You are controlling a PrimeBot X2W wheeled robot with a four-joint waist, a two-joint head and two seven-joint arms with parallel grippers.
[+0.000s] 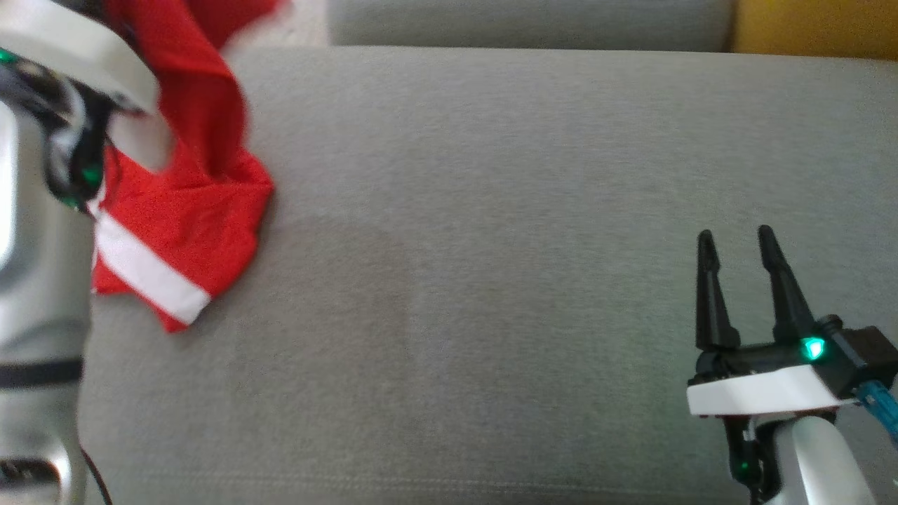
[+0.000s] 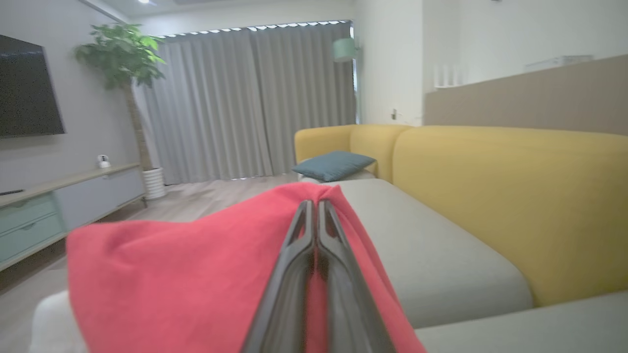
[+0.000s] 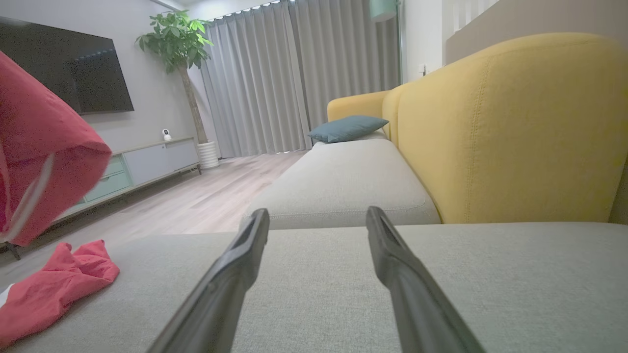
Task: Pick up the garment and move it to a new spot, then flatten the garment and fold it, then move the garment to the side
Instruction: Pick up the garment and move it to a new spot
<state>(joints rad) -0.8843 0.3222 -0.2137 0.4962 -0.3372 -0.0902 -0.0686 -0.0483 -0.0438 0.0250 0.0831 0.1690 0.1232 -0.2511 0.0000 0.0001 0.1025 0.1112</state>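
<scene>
The left gripper (image 2: 315,202) was clamped shut on a fold of the red garment (image 2: 171,274). The cloth was pinched between its two dark fingers and spilled down on both sides of them. In the head view the garment (image 1: 182,210) hung from that raised arm at the upper left. Its lower part, with a white stripe (image 1: 151,277), lay crumpled on the grey sofa seat (image 1: 491,245) near the seat's left end. The right gripper (image 1: 734,233) was over the seat at the lower right, fingers spread wide and holding nothing, well apart from the garment. From its wrist view the seat stretched ahead, with a yellow backrest (image 3: 515,132) on the right and a blue pillow (image 3: 348,128) farther along.
</scene>
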